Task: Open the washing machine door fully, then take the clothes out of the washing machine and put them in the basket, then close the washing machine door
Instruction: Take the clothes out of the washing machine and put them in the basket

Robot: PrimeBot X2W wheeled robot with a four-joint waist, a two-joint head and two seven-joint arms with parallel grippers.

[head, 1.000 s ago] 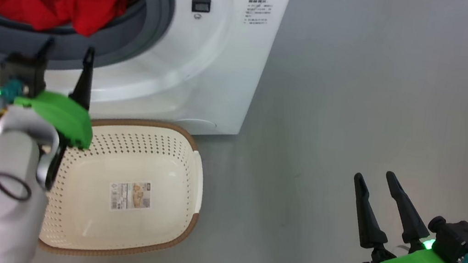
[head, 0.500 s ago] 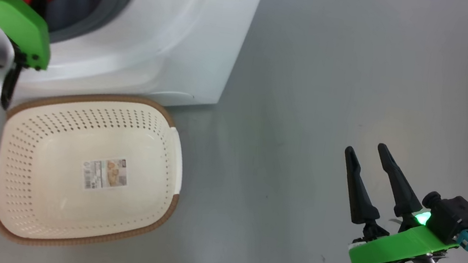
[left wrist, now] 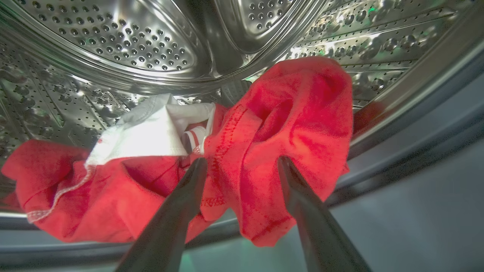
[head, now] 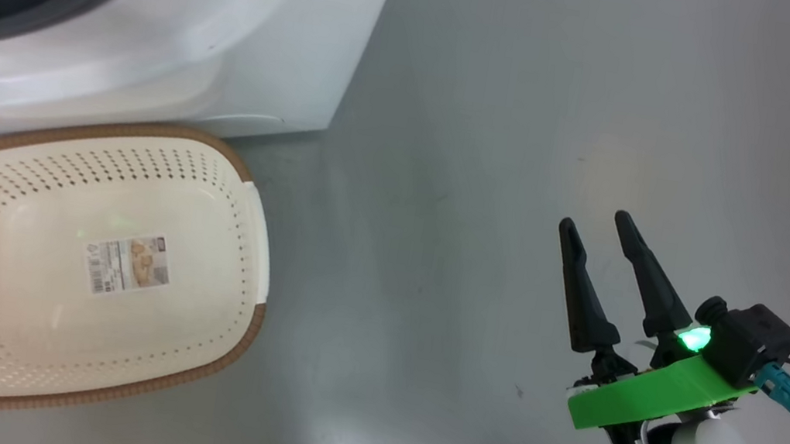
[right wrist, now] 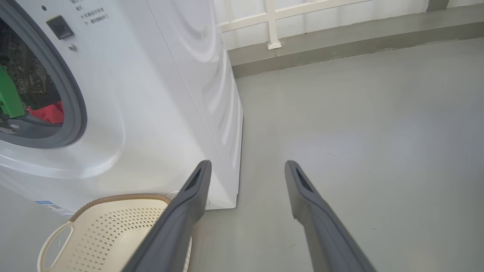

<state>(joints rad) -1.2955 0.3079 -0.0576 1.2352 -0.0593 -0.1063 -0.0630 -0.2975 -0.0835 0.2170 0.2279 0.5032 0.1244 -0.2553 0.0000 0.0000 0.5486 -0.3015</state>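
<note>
The left end effector [left wrist: 241, 166] is spread at the clothes [left wrist: 302, 113] inside the washing machine [head: 235, 34]. The right end effector [head: 594, 222] is spread and empty, apart from the washing machine.

Clothes [left wrist: 264, 124] lie in the drum [left wrist: 113, 49] of the washing machine [head: 158, 22], at its front lip. My left gripper [left wrist: 242, 160] is just before them. The basket [head: 103, 130] stands on the floor [head: 497, 112] in front of the machine, and my right gripper [head: 594, 219] is well to its right.
</note>
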